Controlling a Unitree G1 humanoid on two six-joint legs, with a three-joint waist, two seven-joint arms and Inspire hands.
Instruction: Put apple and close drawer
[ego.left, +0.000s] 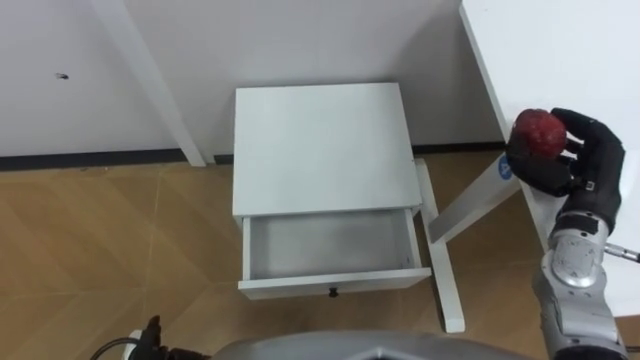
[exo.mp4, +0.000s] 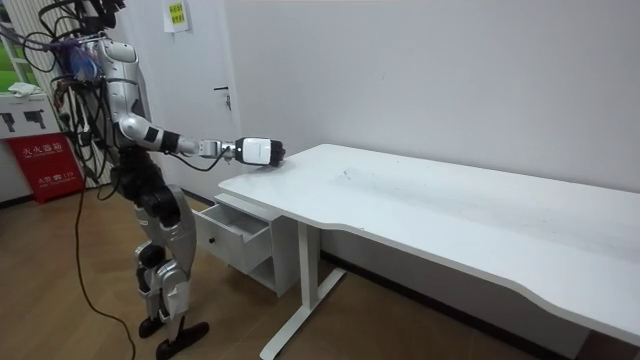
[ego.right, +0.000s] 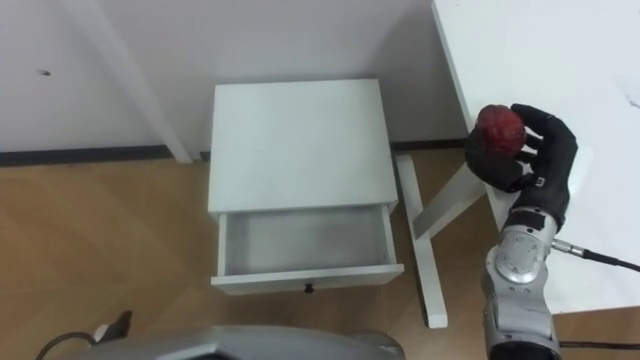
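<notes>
A dark red apple (ego.left: 540, 131) (ego.right: 500, 126) sits in my right hand (ego.left: 570, 160) (ego.right: 530, 158), whose black fingers curl round it over the front left corner of the white table (ego.left: 560, 50). In the room view the right hand (exo.mp4: 262, 151) reaches out above that table corner. A small white cabinet (ego.left: 320, 145) stands before me on the floor, left of the table. Its drawer (ego.left: 330, 250) (ego.right: 305, 248) is pulled out toward me and holds nothing. A small dark knob (ego.left: 333, 292) marks the drawer front.
The table's white leg and foot (ego.left: 445, 250) stand just right of the cabinet. A white slanted post (ego.left: 150, 80) rises at the wall to the left. Wooden floor (ego.left: 110, 250) lies left of the cabinet. In the room view I stand upright beside the drawer (exo.mp4: 235, 232).
</notes>
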